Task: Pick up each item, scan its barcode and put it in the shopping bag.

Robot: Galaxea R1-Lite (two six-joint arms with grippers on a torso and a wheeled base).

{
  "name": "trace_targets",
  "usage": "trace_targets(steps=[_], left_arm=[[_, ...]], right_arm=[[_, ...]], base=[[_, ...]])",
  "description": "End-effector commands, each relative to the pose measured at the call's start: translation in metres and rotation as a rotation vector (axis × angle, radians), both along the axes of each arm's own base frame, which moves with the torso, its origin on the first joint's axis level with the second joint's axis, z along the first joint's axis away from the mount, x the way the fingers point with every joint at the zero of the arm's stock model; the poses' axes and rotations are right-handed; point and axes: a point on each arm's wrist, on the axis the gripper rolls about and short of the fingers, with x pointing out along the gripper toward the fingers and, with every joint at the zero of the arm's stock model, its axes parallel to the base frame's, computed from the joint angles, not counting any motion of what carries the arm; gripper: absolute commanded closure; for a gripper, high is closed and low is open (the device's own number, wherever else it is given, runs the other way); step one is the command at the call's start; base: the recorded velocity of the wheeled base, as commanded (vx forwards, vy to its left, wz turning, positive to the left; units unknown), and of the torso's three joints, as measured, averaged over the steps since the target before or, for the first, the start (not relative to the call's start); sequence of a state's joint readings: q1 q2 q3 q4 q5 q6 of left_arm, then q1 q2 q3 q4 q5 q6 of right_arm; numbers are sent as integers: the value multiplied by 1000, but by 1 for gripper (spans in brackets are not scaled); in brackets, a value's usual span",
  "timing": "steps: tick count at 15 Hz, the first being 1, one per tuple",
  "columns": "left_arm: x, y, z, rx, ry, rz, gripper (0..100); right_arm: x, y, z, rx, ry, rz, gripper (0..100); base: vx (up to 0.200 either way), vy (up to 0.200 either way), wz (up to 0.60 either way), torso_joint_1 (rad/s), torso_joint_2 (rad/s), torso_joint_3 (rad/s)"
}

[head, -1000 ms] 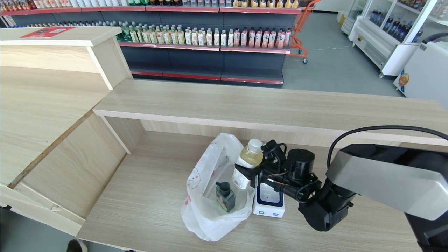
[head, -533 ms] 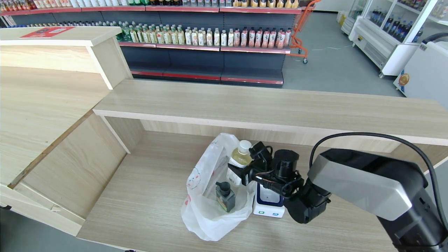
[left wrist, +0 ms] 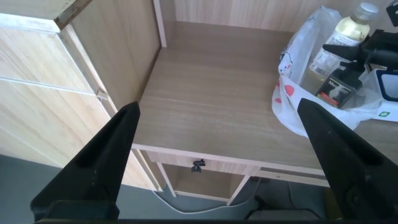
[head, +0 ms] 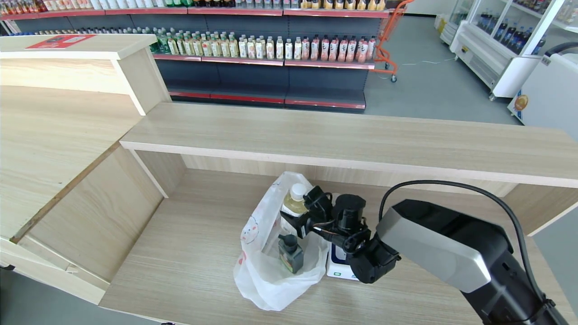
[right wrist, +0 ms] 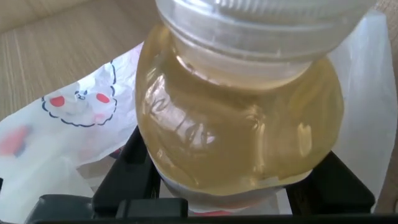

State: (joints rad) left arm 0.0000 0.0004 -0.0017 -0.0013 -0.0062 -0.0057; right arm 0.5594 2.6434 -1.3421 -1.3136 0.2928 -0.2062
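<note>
Drink bottle (head: pixel 293 206) with a white cap and pale yellow liquid sits upright in the right gripper (head: pixel 294 219), whose black fingers clamp its labelled middle. It is at the open mouth of the white shopping bag (head: pixel 266 280), toward the bag's far side. A small dark pump bottle (head: pixel 290 253) stands inside the bag, nearer me. Just beside the bag on the wooden counter (head: pixel 189 262) is a white and blue scanner (head: pixel 336 267). The left gripper (left wrist: pixel 217 109) hangs spread wide, holding nothing, above the counter's near edge, well apart from the bag.
</note>
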Motion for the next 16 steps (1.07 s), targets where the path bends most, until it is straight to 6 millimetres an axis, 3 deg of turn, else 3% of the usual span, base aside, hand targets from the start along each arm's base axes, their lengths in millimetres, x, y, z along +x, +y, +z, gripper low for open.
trace_targets(steps=[1, 8, 9, 12, 15, 16], left_arm=[[0, 0, 0, 0, -1, 0, 0], [0, 0, 0, 0, -1, 0, 0], [0, 0, 0, 0, -1, 0, 0], [0, 0, 0, 0, -1, 0, 0], [0, 0, 0, 0, -1, 0, 0], [0, 0, 0, 0, -1, 0, 0]], right_arm=[[2, 1, -12, -13, 3, -1, 100], [7, 2, -20, -15, -11, -7, 100], [8, 2, -19, -11, -15, -7, 0], [10, -3, -6, 20, 3, -16, 0], [2, -9, 29, 153, 103, -14, 0], [2, -9, 31, 159, 110, -12, 0]], base=[[0, 0, 0, 0, 0, 0], [0, 0, 0, 0, 0, 0], [0, 0, 0, 0, 0, 0], [0, 0, 0, 0, 0, 0], [0, 0, 0, 0, 0, 0], [0, 0, 0, 0, 0, 0]])
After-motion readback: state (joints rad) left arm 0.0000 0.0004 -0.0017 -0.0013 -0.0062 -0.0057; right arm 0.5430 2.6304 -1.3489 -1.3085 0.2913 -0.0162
